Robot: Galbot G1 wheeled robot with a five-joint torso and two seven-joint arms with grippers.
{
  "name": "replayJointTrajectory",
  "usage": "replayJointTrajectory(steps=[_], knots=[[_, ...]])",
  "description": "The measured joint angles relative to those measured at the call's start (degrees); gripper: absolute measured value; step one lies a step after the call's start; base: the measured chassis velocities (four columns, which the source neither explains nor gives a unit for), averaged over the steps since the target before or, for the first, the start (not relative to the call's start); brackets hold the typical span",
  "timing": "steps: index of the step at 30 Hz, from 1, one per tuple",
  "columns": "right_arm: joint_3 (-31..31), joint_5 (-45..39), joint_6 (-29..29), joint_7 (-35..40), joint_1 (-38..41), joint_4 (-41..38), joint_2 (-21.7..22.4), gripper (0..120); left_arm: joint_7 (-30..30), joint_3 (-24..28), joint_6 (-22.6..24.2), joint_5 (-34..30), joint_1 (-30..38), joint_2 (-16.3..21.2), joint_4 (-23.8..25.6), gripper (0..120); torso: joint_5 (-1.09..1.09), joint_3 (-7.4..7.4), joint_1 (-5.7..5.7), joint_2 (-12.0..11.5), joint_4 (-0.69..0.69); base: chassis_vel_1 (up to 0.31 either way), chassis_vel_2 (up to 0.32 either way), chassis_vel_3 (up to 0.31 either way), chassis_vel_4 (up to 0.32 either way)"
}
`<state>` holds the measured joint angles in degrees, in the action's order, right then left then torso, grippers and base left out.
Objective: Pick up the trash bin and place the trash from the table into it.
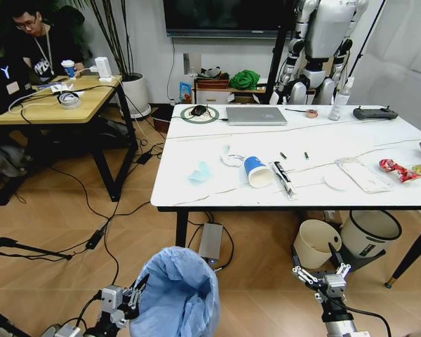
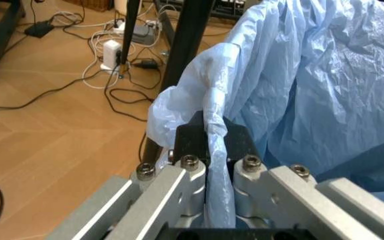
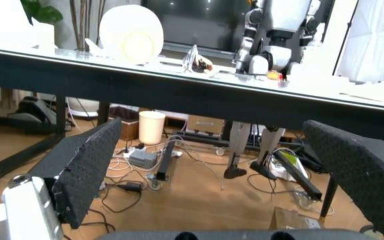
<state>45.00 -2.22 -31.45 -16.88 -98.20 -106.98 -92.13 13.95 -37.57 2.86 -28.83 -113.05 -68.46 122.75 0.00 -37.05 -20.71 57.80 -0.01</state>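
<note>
Left gripper (image 1: 135, 300) is clamping the trash bin (image 1: 175, 295) by its blue liner at the rim, low in front of the table (image 1: 196, 151). Right gripper (image 1: 325, 275) is hanging with its fingers spread, holding nothing. Tissues (image 1: 201, 172) and a paper cup (image 1: 257, 171) are lying on the tabletop. Since the fingers are mostly pinching thin bag, the liner may be slipping or tearing, tipping the bin.
</note>
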Motion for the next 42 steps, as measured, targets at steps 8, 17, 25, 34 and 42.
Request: replayJointTrajectory(steps=[8,17,25,34,42], knots=[[0.0,0.0,0.0,0.0,-0.1,-0.3,0.0,100,0.0,0.1,0.0,0.1,-0.1,0.0,0.0,0,0.0,-1.23,-0.93,2.2,0.0,0.0,0.0,0.0,0.0],[0.0,0.0,-0.1,0.0,-0.4,-0.4,0.0,100,0.2,0.0,0.0,0.1,-0.1,0.0,0.1,0,0.0,-2.63,-2.02,4.6,0.0,0.0,0.0,0.0,0.0],[0.1,0.0,-0.1,0.0,-0.3,-0.4,0.0,100,0.3,0.1,0.0,0.1,0.1,0.2,-0.1,0,0.0,-3.8,-2.99,6.8,0.0,0.0,0.0,0.0,0.0],[0.1,0.0,0.0,0.0,-0.1,-0.4,0.0,100,0.2,0.3,0.1,0.0,0.5,0.2,-0.4,0,0.0,-5.39,-4.2,9.6,0.0,0.0,0.0,0.0,0.0],[0.1,0.1,0.1,0.0,0.1,-0.3,0.0,100,-0.8,0.8,-2.5,1.2,1.0,0.1,-1.6,0,0.0,-6.27,-4.91,11.2,0.0,0.0,0.0,0.0,0.0]])
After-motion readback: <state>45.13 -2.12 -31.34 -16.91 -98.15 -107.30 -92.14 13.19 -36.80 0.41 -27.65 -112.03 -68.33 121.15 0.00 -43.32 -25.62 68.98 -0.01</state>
